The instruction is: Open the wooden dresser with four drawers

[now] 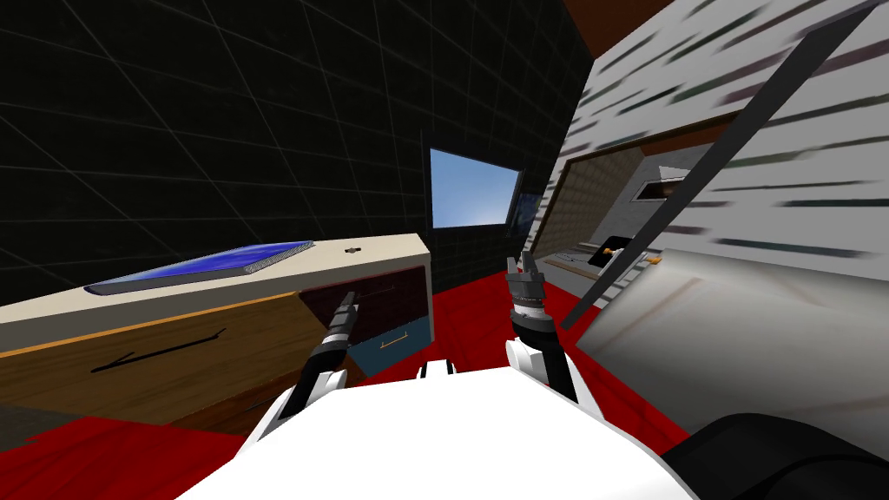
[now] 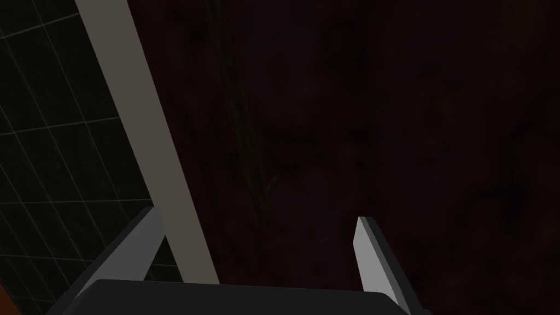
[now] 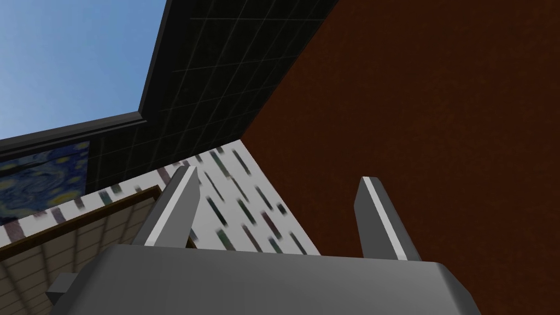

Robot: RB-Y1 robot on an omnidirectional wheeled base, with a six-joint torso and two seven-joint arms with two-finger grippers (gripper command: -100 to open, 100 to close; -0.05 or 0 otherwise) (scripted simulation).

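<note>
The dresser [image 1: 382, 247] stands to my left, with a cream top and wooden drawer fronts. Its upper drawer front nearest me [image 1: 395, 291] is dark maroon. My left gripper [image 1: 349, 300] reaches up to this front. In the left wrist view the gripper [image 2: 260, 240] is open, and its fingers [image 2: 372, 257] straddle the end of a thin dark bar handle [image 2: 240, 126] on the maroon front [image 2: 383, 136]. The handle's tip lies just beyond the fingertips, and I cannot tell whether they touch. My right gripper [image 1: 526, 262] is raised beside my chest, open [image 3: 279, 213] and holding nothing.
A flat blue pad [image 1: 208, 265] lies on the dresser top. A wide wooden drawer front [image 1: 156, 351] with a dark bar handle is further left. Below the maroon front is a bluish one [image 1: 395, 343]. A pale slab [image 1: 738, 321] and a dark slanted pole [image 1: 694, 174] stand right. The floor [image 1: 469, 321] is red.
</note>
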